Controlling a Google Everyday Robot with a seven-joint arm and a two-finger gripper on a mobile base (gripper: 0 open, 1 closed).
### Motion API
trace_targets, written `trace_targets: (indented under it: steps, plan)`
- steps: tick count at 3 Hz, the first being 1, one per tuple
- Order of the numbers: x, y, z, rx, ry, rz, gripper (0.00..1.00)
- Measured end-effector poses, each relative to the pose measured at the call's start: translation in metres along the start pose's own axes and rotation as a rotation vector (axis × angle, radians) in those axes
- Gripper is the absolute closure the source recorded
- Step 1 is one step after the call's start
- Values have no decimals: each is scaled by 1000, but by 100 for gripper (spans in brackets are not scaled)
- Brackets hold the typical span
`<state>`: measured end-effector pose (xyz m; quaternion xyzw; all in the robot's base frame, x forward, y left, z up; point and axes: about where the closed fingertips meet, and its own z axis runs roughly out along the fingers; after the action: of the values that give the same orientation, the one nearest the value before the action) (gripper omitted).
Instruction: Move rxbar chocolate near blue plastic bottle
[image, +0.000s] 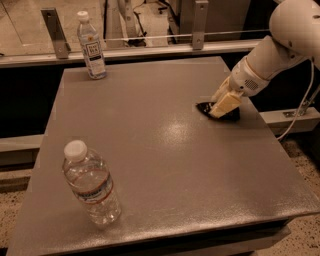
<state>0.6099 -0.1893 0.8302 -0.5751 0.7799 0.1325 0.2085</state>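
Observation:
The rxbar chocolate, a small flat black wrapper, lies at the right side of the grey table. My gripper comes down from the white arm at the upper right and sits right on the bar, covering its middle. The blue plastic bottle, slim with a white cap and a dark square label, stands upright at the table's far left corner, far from the bar.
A wider clear ribbed bottle with a red-and-white label band stands near the front left. A metal rail with posts runs behind the table. A white cable hangs at the right edge.

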Motion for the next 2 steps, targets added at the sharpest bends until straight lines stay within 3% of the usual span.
trace_targets:
  steps: [1,2]
  plan:
    - [-34,7,-35,52,-62,-69,100]
    - [-66,16,-91,151,-141,-130,100]
